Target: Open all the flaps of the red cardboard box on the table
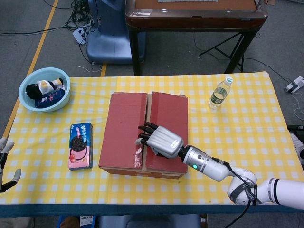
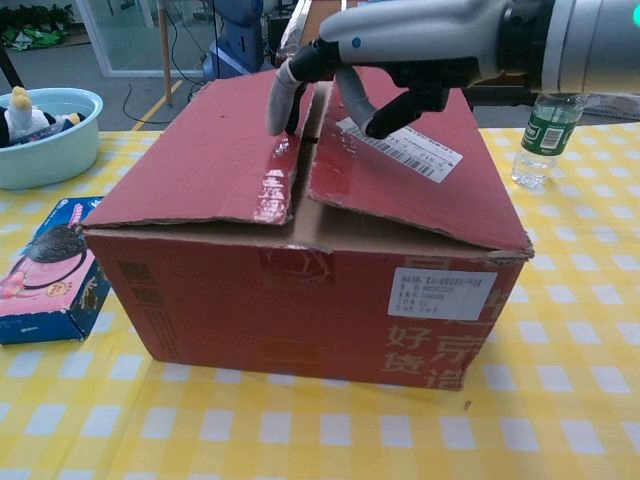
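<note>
Overhead, right robot hand (image 1: 159, 140) open, fingertips (image 2: 279, 106) seemingly touching red cardboard box (image 1: 142, 133) seam

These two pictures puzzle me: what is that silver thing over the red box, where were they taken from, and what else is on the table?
It is the robot's right hand, a metal hand on an arm. One picture looks down from the robot's head, the other forward from its chest. The hand reaches over the red cardboard box, fingertips at the gap between the two top flaps, holding nothing. The left hand waits at the table edge, open. On the yellow checked table are also a water bottle, a cookie box, and a blue basin holding small items.
</note>
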Tool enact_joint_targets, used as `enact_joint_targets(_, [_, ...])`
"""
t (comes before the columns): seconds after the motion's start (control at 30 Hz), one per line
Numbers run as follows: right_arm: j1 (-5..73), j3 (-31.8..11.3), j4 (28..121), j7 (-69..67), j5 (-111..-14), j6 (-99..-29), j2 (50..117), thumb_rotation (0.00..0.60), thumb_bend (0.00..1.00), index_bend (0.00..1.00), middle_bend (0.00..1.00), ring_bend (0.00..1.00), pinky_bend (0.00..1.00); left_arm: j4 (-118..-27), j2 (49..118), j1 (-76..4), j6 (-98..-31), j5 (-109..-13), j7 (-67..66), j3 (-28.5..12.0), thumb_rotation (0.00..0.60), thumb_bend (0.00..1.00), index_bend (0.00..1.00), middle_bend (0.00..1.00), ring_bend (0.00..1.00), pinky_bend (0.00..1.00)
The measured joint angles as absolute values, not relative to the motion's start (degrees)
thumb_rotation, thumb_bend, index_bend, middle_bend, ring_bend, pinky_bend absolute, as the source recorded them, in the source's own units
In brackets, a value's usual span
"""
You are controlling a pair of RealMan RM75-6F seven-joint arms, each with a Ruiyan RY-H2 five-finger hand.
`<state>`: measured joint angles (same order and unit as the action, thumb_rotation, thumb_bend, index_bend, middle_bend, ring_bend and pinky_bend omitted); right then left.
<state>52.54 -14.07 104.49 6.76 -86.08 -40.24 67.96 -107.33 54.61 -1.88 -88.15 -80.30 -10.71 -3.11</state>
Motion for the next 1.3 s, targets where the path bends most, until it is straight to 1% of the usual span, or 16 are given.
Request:
enact_joint_targets(0.23, [52.5,-13.4,103.8,7.3,-85.1,-41.8,67.5,0.6,1.0,0.36,0.36,0.07,0.1,-106.6,54.8,-1.7,-88.0,-80.0,-10.0,-3.2,0.6,0.4,0.06,0.0,0.0,0.0])
enact_joint_targets(0.47, [52.6,-13.0,103.9,8.0,-84.1,-43.0,66.6,0.6,1.0,0.37,0.4,0.08,0.1,-106.3,55.3,-2.1,-87.6,-80.4,-9.9,-3.4,0.6,0.4,0.06,0.0,0.0,0.0])
enact_joint_targets(0.67, [52.2,-13.4,104.6,7.9,-83.9,-45.4,65.5,0.6,1.0,0.37,0.41,0.09,0.1,-106.0,55.5,-2.2,-87.5,-80.3,-9.8,-3.5,0.6,0.4,0.06,0.0,0.0,0.0])
enact_joint_targets(0.97, [50.5,-14.3,107.3,7.8,-83.8,-49.8,61.3,0.6,1.0,0.37,0.42,0.1,0.1,-105.6,55.6,-2.4,-87.1,-80.1,-9.7,-3.6,0.6,0.4,0.06,0.0,0.0,0.0])
enact_joint_targets(1.3, [46.9,-14.6,111.4,8.6,-82.5,-53.8,54.4,0.6,1.0,0.37,0.43,0.1,0.1,-105.1,55.7,-2.8,-86.1,-79.4,-9.5,-3.8,0.6,0.4,0.06,0.0,0.0,0.0])
